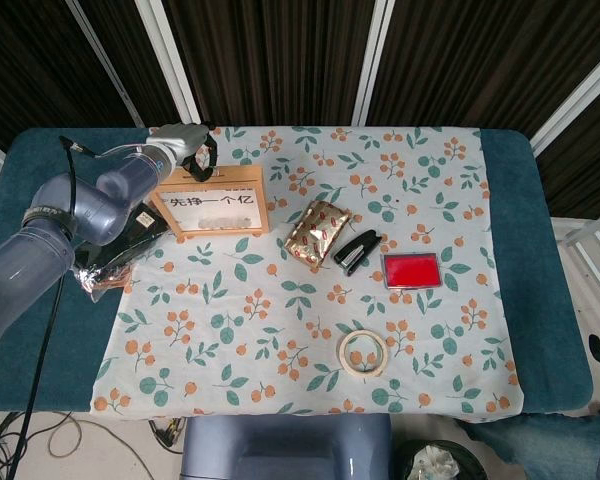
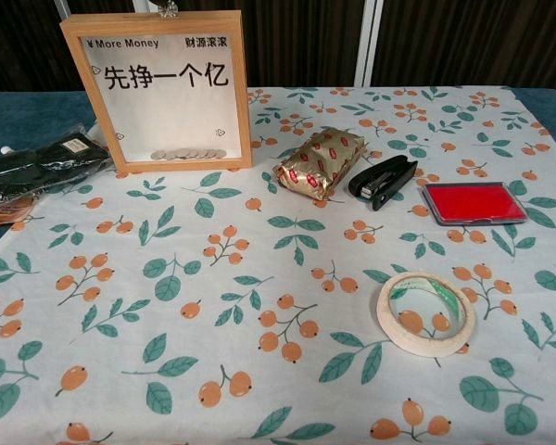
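Left hand (image 1: 192, 150) is hovering over the frame's (image 1: 213, 203) top edge at the cloth's far left; I cannot tell its finger state. A nudge risks toppling the frame forward.

Open cloth lies left of the tape roll (image 2: 425, 312); wooden frame (image 2: 157, 90) (upright) blocks the far-left corner.

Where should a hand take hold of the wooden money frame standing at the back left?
Probably the top rail of the wooden frame, from above: it stands upright with that edge free, coins loose behind the glass. The left hand is already over that top edge.
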